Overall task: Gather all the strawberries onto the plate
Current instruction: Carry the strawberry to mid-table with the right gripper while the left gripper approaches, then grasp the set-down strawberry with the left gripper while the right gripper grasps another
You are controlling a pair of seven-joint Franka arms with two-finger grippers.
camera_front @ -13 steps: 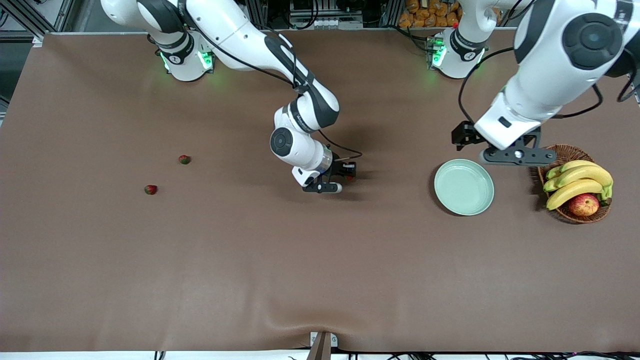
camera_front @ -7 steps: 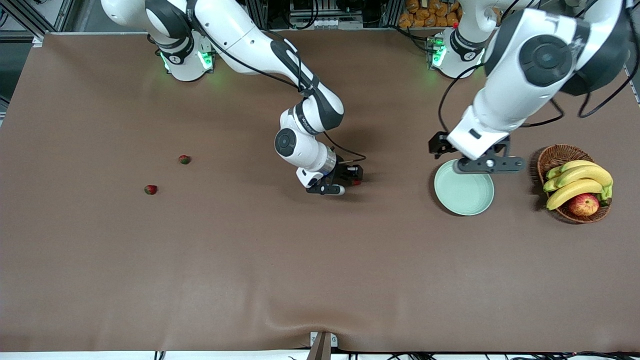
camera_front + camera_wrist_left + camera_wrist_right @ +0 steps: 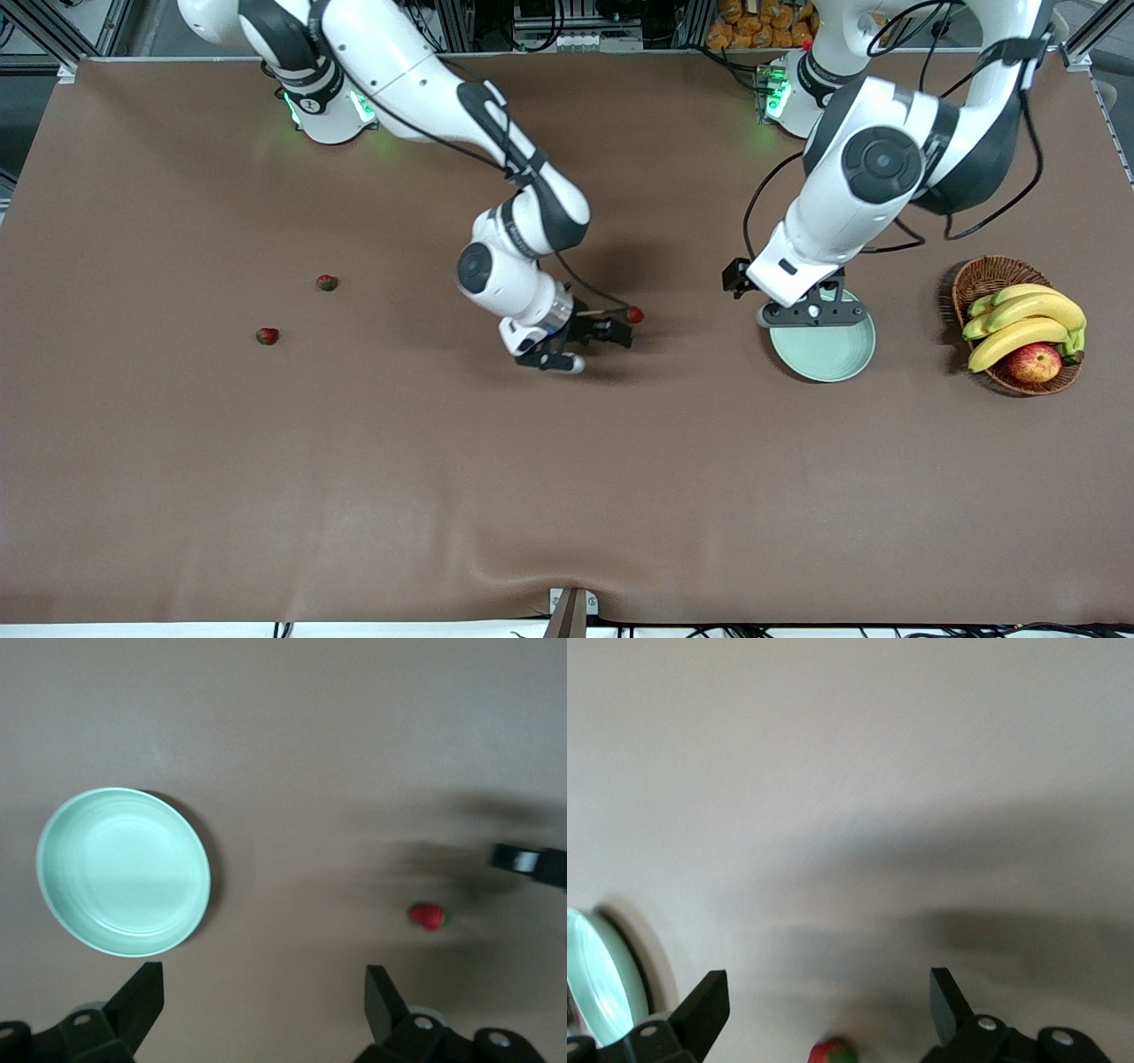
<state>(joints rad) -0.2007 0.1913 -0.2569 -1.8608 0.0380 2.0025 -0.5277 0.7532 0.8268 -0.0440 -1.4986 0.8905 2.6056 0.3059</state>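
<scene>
I take the plate (image 3: 824, 341) as my reference. One strawberry (image 3: 634, 314) lies on the brown table (image 3: 567, 461) between the two arms, well apart from the plate toward the right arm's end. My right gripper (image 3: 592, 341) sits low just beside that berry with its fingers spread wide and nothing in them; in the right wrist view the berry (image 3: 831, 1051) shows between the open fingers. My left gripper (image 3: 811, 313) hangs over the plate's rim on the side farther from the front camera, fingers also wide and empty; its wrist view shows the plate (image 3: 123, 871) and the same berry (image 3: 427, 916).

Two more strawberries (image 3: 327, 283) (image 3: 267, 336) lie much farther from the plate, toward the right arm's end. The plate looks empty, though the left gripper covers part of it.

As I judge it, the left arm should take this berry: centre the fingers over it, come down straight, close gently so it does not roll or bruise, then release low over the plate's middle.
</scene>
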